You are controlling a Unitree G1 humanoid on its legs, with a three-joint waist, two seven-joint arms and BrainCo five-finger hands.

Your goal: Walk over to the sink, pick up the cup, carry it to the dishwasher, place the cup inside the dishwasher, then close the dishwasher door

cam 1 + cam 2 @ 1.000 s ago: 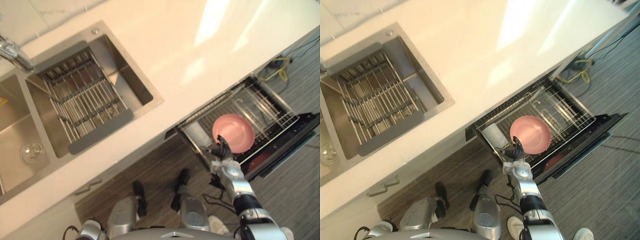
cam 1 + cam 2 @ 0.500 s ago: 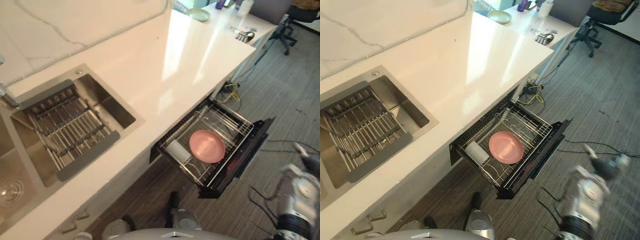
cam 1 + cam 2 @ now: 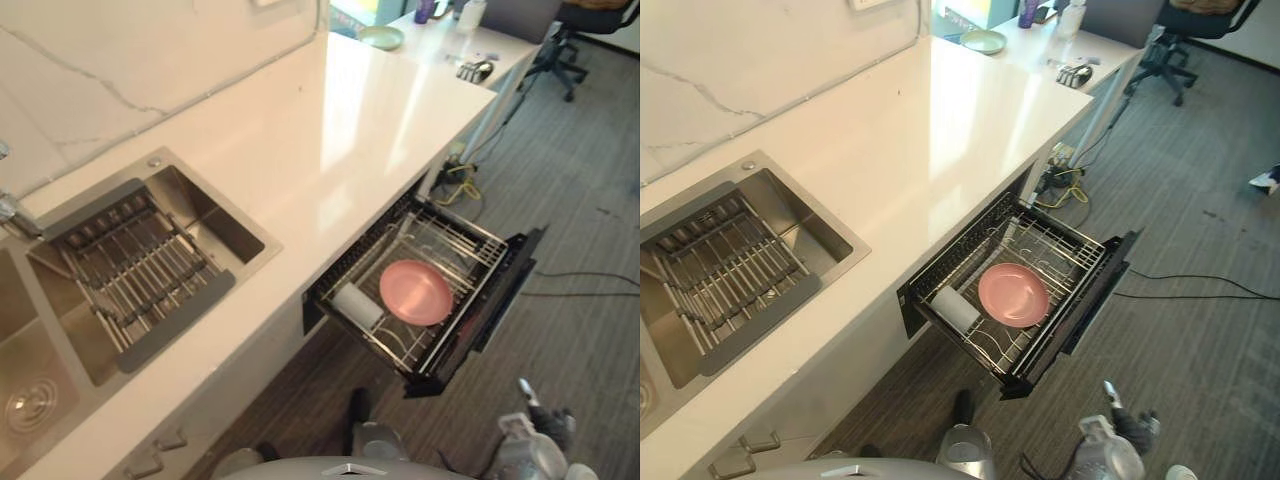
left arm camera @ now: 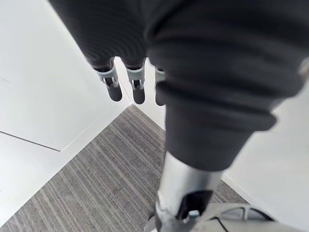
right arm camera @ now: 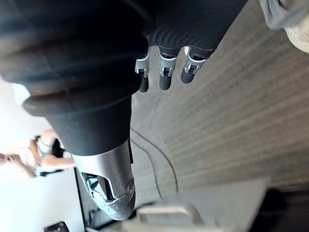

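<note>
The left hand [image 4: 138,86] hangs with loose, straight fingers, holding nothing. A brushed-steel sink [image 3: 238,230] holds one barred drain rack [image 3: 135,265]. Right of it runs the glossy white tabletop [image 3: 340,140]. In the open dishwasher [image 3: 508,288], a wire basket [image 3: 478,262] holds one white cup [image 3: 357,305] on its side, just beside one round pink plate [image 3: 416,292]. The right hand [image 5: 164,75] is loose-fingered and empty.

You see your right hand [image 5: 164,67] with its fingers [image 5: 164,79] straight and relaxed above the striped grey carpet [image 5: 231,111].
</note>
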